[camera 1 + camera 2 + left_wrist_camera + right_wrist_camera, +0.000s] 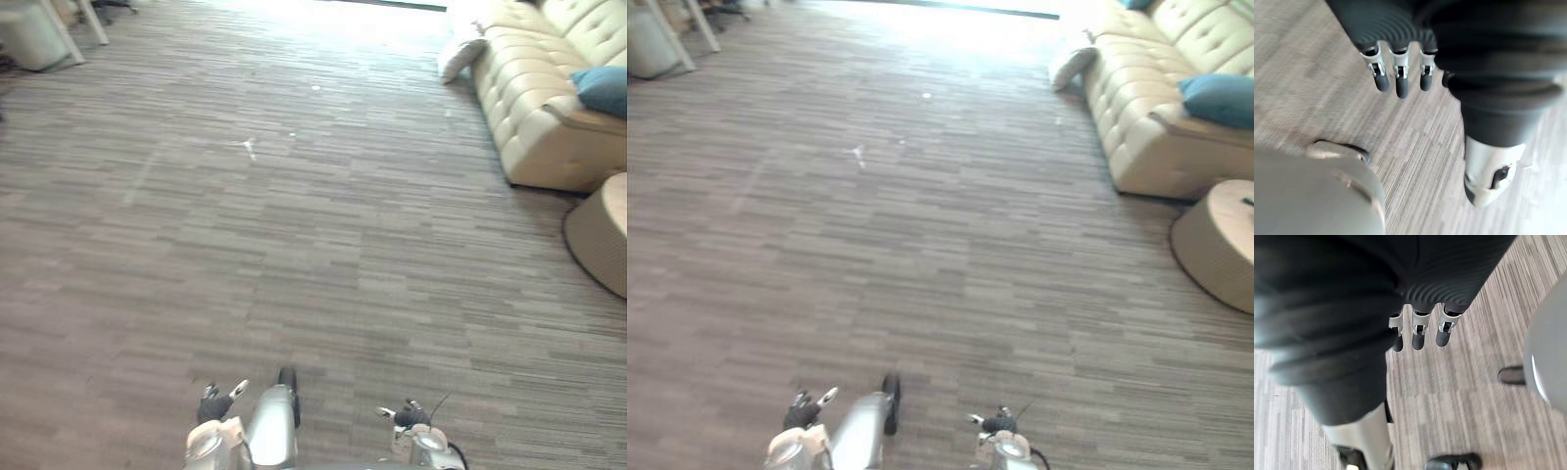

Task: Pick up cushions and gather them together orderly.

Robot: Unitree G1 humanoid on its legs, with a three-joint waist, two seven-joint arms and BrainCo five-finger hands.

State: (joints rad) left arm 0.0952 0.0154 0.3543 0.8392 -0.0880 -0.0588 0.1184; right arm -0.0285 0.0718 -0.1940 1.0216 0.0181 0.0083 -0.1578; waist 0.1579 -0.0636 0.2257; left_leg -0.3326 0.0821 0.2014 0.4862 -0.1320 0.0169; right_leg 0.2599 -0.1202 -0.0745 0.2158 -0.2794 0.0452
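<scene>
A white cushion (460, 54) lies on the floor against the far end of the cream sofa (534, 108), far ahead to the right. A blue cushion (602, 88) rests on the sofa's seat by the armrest. My left hand (1400, 83) hangs over the bare carpet, its fingers straight and holding nothing. My right hand (1419, 333) hangs the same way, fingers straight and empty. Both hands are far from the cushions.
A round beige ottoman (602, 235) stands on the right, in front of the sofa. White furniture with slanted legs (39, 34) is at the far left. Wide grey striped carpet (294, 225) stretches between me and the sofa.
</scene>
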